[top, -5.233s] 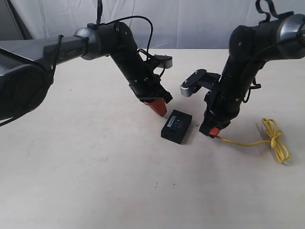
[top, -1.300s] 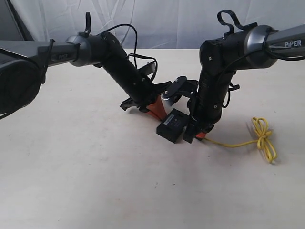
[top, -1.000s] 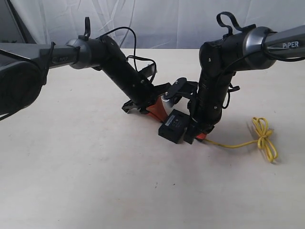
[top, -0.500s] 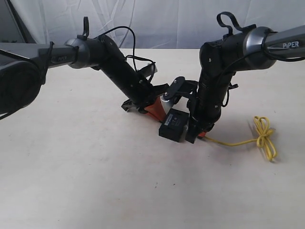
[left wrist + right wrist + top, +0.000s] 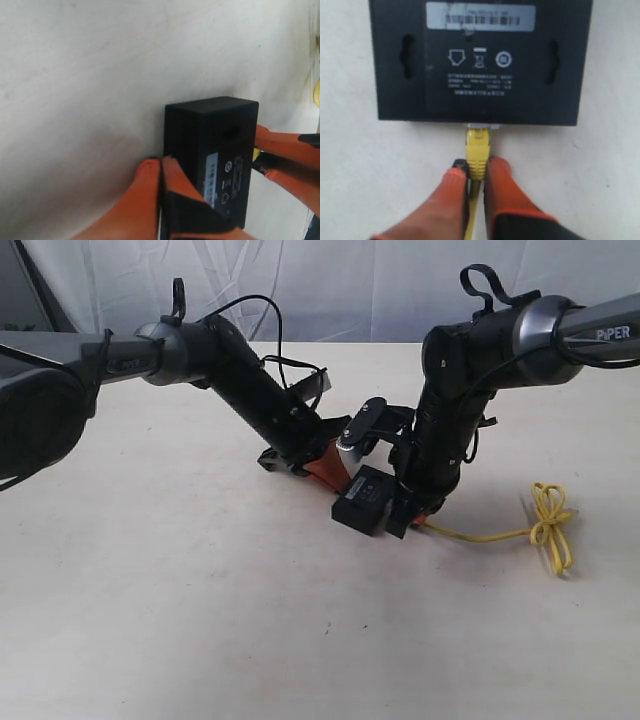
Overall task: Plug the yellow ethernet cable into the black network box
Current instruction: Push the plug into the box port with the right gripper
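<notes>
Yellow ethernet cable (image 5: 477,150), pinched by right gripper (image 5: 476,169), meets black network box (image 5: 480,65); the exterior view hides this. Left gripper (image 5: 161,167), closed and empty, abuts the box.

Both arms are made up of glossy black rounded segments joined to silver-grey tubular links, and white "PiPER" lettering is printed on the right arm (image 5: 455,390). Thin black cables are looped over the left arm (image 5: 240,375), and a black strap loop is carried atop the right. The jaws of the left gripper (image 5: 161,165) and right gripper (image 5: 476,170) are coloured orange and tapered.
</notes>
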